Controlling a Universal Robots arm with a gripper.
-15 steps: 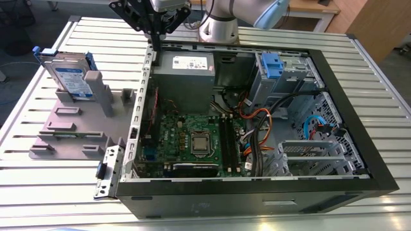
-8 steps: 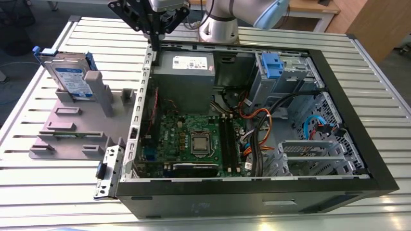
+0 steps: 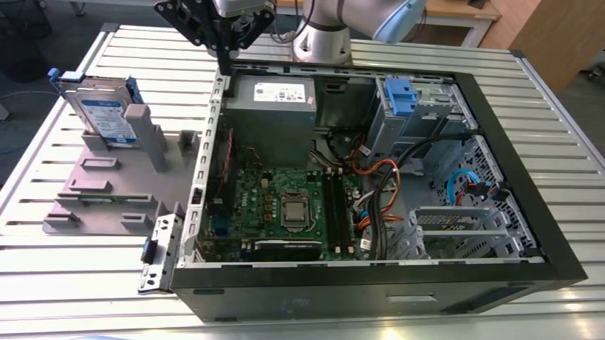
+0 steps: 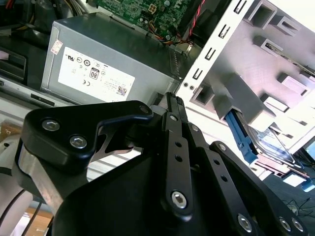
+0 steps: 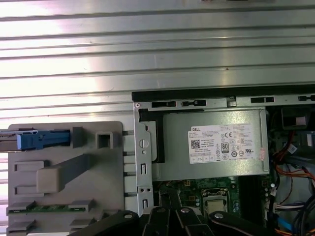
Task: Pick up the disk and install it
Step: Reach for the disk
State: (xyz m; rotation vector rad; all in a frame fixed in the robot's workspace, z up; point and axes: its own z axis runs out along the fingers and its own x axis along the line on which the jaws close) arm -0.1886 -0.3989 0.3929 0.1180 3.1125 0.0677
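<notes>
Exterior view: the gripper (image 3: 224, 66) hung closed and empty above the computer case (image 3: 378, 294); the blue-railed disk (image 3: 100, 113) stood upright.

The blue-railed disk (image 3: 102, 113) stands on edge in the grey holder (image 3: 99, 183).

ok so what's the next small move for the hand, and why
Probably shift the hand toward the exterior view's left, over the disk. The hand hangs empty above the case's edge by the power supply, while the disk stands untouched in the grey holder.
</notes>
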